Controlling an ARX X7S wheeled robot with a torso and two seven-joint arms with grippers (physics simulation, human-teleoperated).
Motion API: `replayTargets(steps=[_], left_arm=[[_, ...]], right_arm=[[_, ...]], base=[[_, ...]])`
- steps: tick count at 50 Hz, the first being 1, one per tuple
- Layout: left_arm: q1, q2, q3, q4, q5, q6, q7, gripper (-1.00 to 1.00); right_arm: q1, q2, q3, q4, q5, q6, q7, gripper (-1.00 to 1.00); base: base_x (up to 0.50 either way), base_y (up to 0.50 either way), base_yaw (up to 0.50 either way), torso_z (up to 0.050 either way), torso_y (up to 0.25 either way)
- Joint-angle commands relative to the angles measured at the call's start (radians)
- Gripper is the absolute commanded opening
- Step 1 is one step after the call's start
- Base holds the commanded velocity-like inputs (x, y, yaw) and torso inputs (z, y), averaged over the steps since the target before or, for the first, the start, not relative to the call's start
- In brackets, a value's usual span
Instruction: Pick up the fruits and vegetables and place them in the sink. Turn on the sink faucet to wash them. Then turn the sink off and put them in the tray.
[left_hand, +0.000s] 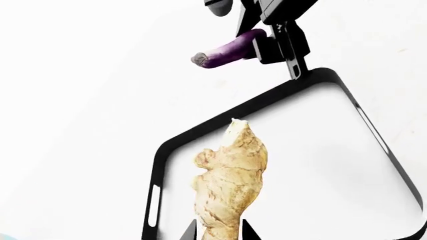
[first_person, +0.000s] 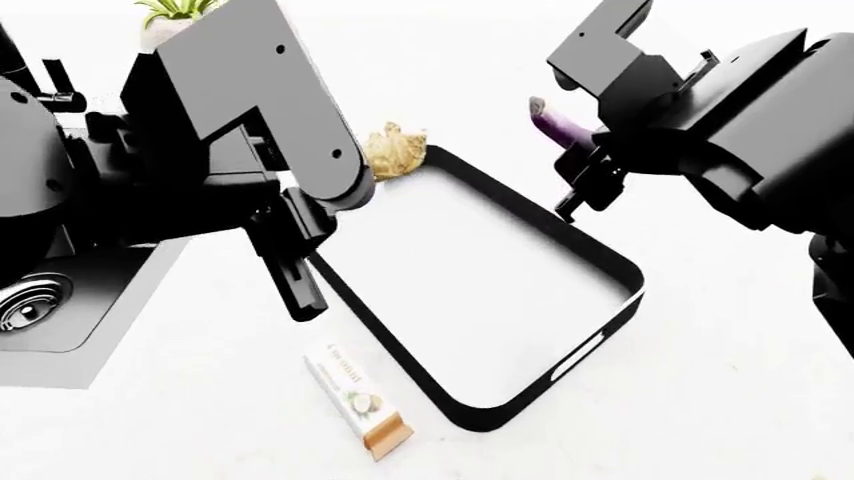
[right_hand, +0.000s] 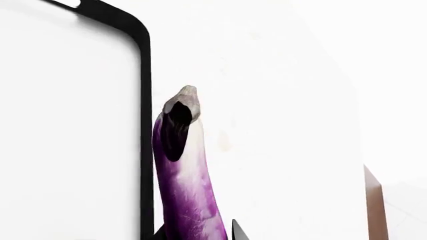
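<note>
My left gripper (left_hand: 219, 235) is shut on the knobbly tan ginger (left_hand: 230, 175), held above one end of the tray (left_hand: 220, 120) beside a slot handle. In the head view the ginger (first_person: 391, 150) pokes out past my left arm at the tray's far corner. The purple eggplant (right_hand: 183, 175) is clamped in my shut right gripper (right_hand: 197, 232) and hangs just outside the tray's black rim (right_hand: 143, 100). In the head view the eggplant (first_person: 558, 120) is raised beyond the tray's (first_person: 607, 255) far right side. The grey steel sink (first_person: 80, 330) lies at the left. My left arm mostly hides the faucet.
A white snack bar packet (first_person: 358, 398) lies on the counter near the tray's front corner. The chrome drain strainer (first_person: 20, 305) shows in the sink. A plant pot (first_person: 167, 20) stands at the far left. A brown edge (right_hand: 373, 200) shows in the right wrist view.
</note>
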Motion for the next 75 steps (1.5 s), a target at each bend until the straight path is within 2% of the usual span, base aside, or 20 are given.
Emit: replayTargets(steps=[1, 19, 35, 58, 73, 74, 75], left_arm=[[-0.009, 0.063, 0.048, -0.052, 0.054, 0.020, 0.030, -1.00], [-0.026, 0.250, 0.302, -0.340, 0.292, 0.072, 0.224, -1.00], [-0.055, 0.395, 0.434, -0.610, 0.396, 0.116, 0.363, -1.00], [0.007, 0.502, 0.525, -0.892, 0.480, 0.216, 0.471, -1.00], [0.022, 0.519, 0.548, -0.951, 0.497, 0.245, 0.510, -1.00], [0.021, 0.517, 0.547, -0.946, 0.495, 0.243, 0.508, 1.00], [0.020, 0.513, 0.544, -0.938, 0.492, 0.241, 0.506, 1.00]], right_arm=[[0.011, 0.001, -0.008, -0.008, -0.008, 0.001, -0.002, -1.00], [0.040, 0.030, 0.015, -0.084, 0.016, 0.080, 0.034, -1.00], [0.040, 0.039, 0.023, -0.098, 0.030, 0.083, 0.050, -1.00], [0.044, 0.049, 0.023, -0.107, 0.050, 0.081, 0.068, -1.00], [0.044, 0.045, 0.010, -0.090, 0.054, 0.058, 0.068, -1.00], [0.044, 0.045, 0.010, -0.089, 0.054, 0.058, 0.068, -1.00], [0.044, 0.045, 0.010, -0.089, 0.055, 0.057, 0.068, -1.00]], base=[[0.00, 0.00, 0.00, 0.000, 0.000], [0.00, 0.00, 0.00, 0.000, 0.001], [0.00, 0.00, 0.00, 0.001, 0.001], [0.00, 0.00, 0.00, 0.000, 0.000], [0.00, 0.00, 0.00, 0.000, 0.001], [0.00, 0.00, 0.00, 0.000, 0.000], [0.00, 0.00, 0.00, 0.000, 0.000]])
